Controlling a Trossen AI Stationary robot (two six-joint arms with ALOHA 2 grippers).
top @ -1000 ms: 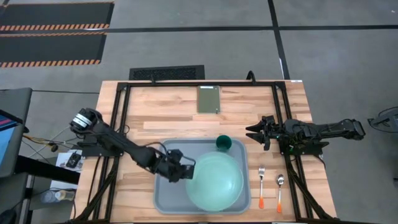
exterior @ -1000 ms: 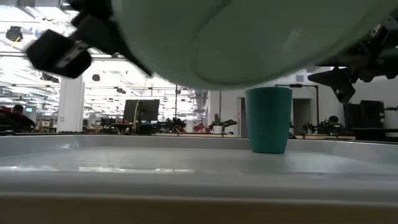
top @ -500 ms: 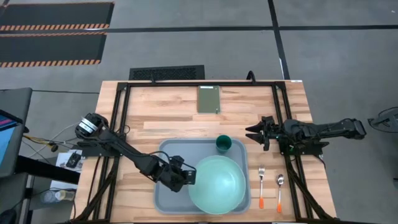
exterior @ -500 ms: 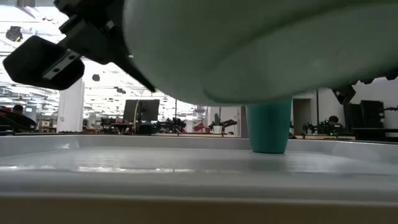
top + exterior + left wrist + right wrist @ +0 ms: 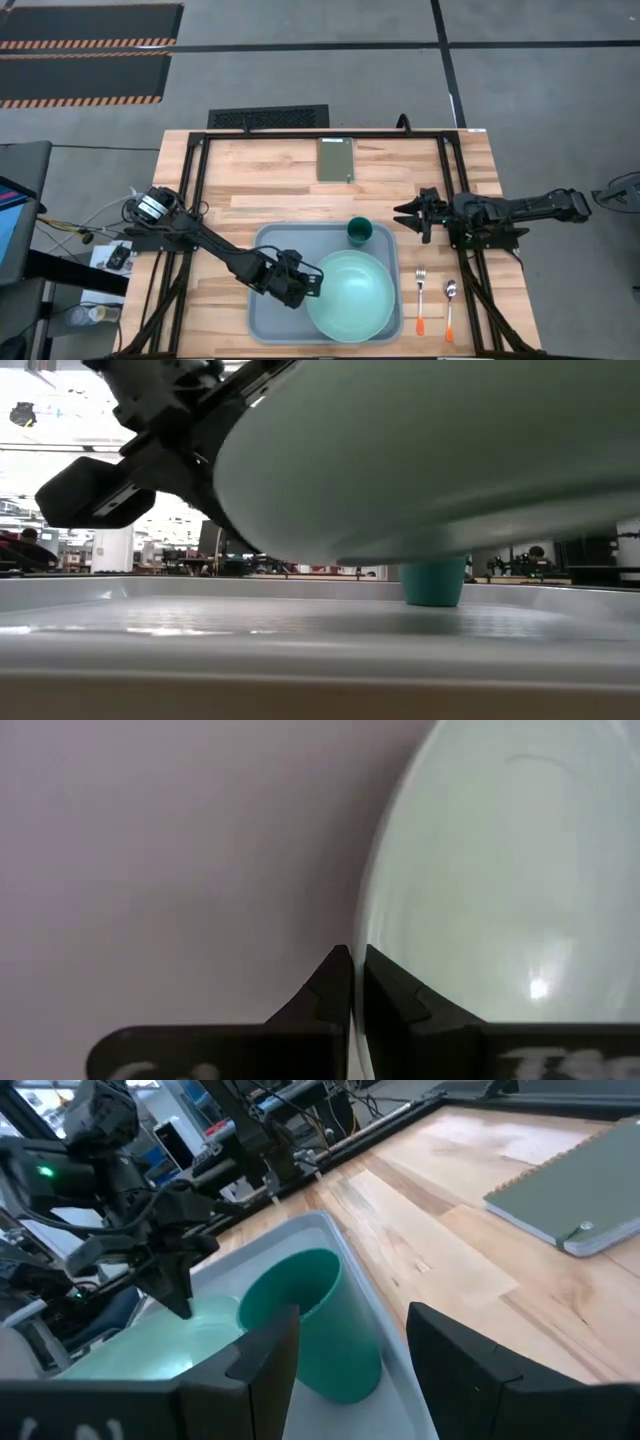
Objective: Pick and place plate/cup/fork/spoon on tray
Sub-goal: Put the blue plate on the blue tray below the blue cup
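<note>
High view showed the left tool (image 5: 308, 285) clamped on the plate's (image 5: 352, 295) rim, holding it just above the tray (image 5: 268, 250), not yet set down judging by the low view. The cup (image 5: 360, 231) already stood in the tray's corner. Fork (image 5: 421, 300) and spoon (image 5: 450, 309) lay on the counter (image 5: 280, 180). The right tool (image 5: 412, 213) waited open.

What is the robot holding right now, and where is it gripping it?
The left gripper pinches the plate by its rim. The right gripper is open, holding nothing.
</note>
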